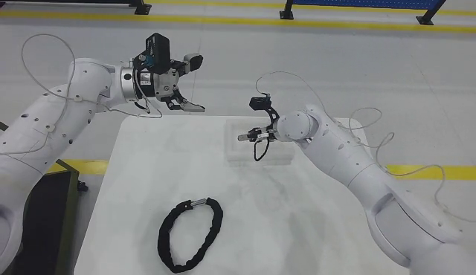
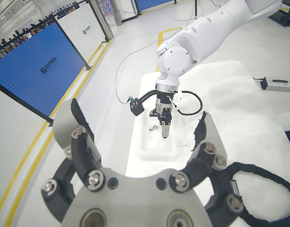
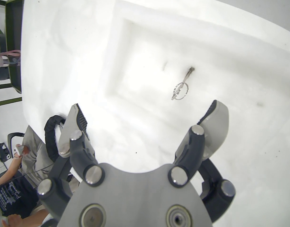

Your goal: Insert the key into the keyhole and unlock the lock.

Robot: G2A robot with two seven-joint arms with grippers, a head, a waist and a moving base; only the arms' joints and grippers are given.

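Left of the white tray (image 1: 232, 156), beyond the table's (image 1: 297, 223) far edge: left gripper (image 1: 197, 82), jaws spread wide, holding nothing. Nearer than the tray and to its left, on the table: black chain lock (image 1: 190, 234), coiled in a loop, metal end piece showing. Inside the tray: small key (image 3: 181, 87) on a ring, lying flat, untouched. Above the tray: right gripper (image 3: 145, 105), fingers apart, empty, near the key.
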